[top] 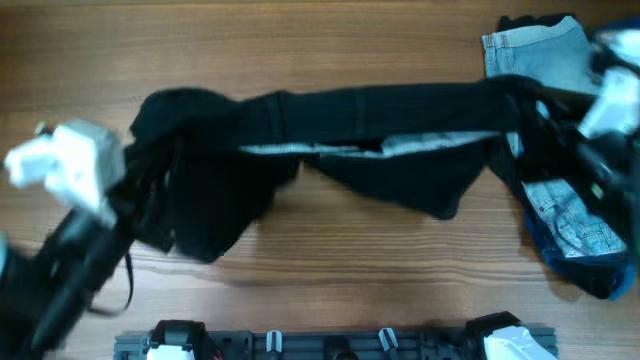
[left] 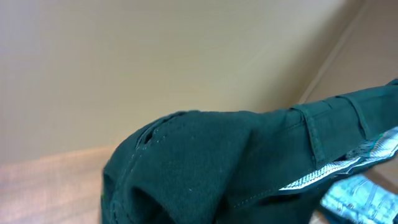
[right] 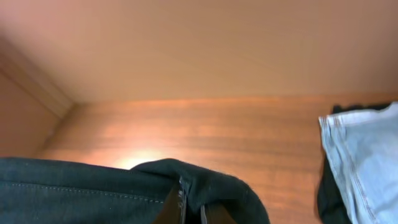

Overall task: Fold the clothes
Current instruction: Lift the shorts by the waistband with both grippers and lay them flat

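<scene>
A pair of dark trousers [top: 380, 110] hangs stretched across the table between my two grippers, waistband taut, legs sagging below. My left gripper [top: 140, 140] is shut on the left end of the waistband; in the left wrist view the dark cloth [left: 205, 168] covers the fingers. My right gripper [top: 530, 100] is shut on the right end; the right wrist view shows the cloth [right: 186, 186] bunched over the fingertips.
A light blue denim garment [top: 535, 50] lies at the back right, also in the right wrist view [right: 364, 162]. It lies on dark cloth and extends down the right edge. The arm mounts [top: 330, 345] line the front edge.
</scene>
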Controlling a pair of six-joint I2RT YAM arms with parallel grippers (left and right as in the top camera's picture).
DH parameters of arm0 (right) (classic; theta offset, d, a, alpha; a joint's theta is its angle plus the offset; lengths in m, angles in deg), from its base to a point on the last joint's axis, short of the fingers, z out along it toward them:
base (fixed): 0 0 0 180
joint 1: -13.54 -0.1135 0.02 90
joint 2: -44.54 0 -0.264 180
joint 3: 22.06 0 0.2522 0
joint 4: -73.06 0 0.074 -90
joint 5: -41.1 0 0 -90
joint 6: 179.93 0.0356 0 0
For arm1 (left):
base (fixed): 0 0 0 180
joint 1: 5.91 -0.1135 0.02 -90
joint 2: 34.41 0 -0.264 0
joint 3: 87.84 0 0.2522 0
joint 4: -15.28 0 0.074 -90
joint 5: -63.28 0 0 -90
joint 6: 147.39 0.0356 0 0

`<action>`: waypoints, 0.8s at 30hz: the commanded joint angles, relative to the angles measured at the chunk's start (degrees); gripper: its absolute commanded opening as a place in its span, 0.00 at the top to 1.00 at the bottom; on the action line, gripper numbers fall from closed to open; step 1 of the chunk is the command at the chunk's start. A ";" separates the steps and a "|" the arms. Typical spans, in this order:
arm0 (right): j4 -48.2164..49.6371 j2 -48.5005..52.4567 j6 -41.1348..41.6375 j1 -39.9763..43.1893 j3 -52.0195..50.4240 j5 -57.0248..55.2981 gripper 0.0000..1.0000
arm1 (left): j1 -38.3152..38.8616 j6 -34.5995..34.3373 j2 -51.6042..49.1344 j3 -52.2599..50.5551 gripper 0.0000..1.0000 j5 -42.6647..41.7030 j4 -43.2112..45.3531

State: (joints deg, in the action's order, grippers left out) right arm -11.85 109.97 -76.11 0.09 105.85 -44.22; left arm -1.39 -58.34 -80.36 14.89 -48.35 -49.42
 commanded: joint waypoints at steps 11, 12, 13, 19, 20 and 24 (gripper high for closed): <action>-16.15 -1.18 3.41 1.97 1.51 -11.08 0.96 | -1.40 -1.46 -0.72 3.17 0.96 12.33 -11.80; -16.48 -0.52 3.80 1.97 1.44 -11.13 0.96 | -1.40 -1.46 -1.92 3.17 0.96 12.57 -13.11; -16.52 0.17 3.96 1.97 1.27 -11.13 0.96 | -1.40 -1.46 -3.30 3.17 0.96 12.55 -14.34; -13.44 7.48 2.69 1.97 -0.63 -12.57 0.96 | -1.40 -1.44 -13.46 3.17 0.96 13.40 -17.57; -12.68 8.96 2.60 1.97 -0.87 -13.16 0.96 | -1.40 -1.42 -14.82 3.17 0.96 14.01 -17.16; -6.62 17.81 -0.35 1.97 -1.44 -14.14 0.96 | -1.40 -0.92 -23.08 3.17 0.96 17.25 -13.38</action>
State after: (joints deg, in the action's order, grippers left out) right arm -21.58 122.10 -73.55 0.09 105.07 -45.79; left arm -1.39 -59.28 -98.07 17.19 -44.56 -64.96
